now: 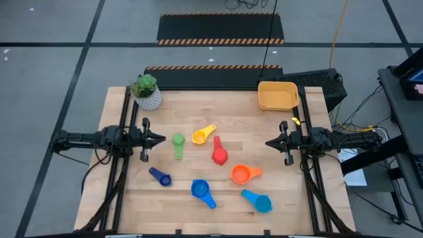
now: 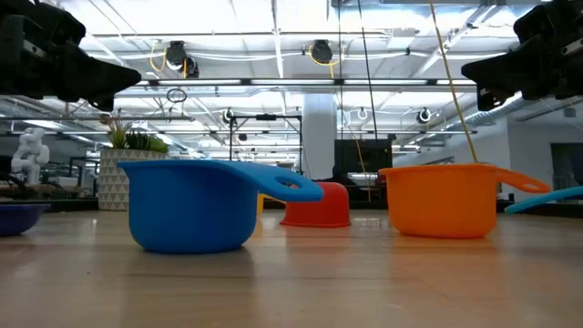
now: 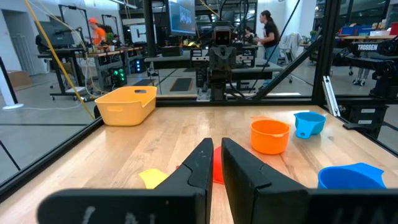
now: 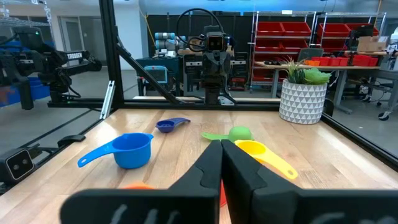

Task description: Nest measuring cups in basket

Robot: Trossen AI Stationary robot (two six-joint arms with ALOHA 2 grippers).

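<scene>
Both arms look parked at the worktop (image 1: 218, 198) edges imo. Left gripper (image 1: 160, 139) is nearly pinched w/ nothing in it, right gripper (image 1: 269, 142) fully closed and empty, tips facing each other. Measuring cups (image 1: 219, 151) lie scattered btwn them, handles pointing every which way. Basket (image 1: 277, 96) sits empty at the far right corner.

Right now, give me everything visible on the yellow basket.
The basket is a shallow rectangular tray in yellow-orange, plastic by its look, with rounded corners and a rolled rim. The left wrist view shows a handle slot cut into one end wall. It sits upright and level at the table's far right corner, beyond the right arm. Its inside looks empty; all seven cups lie out on the table. Nothing touches it but the tabletop.
</scene>
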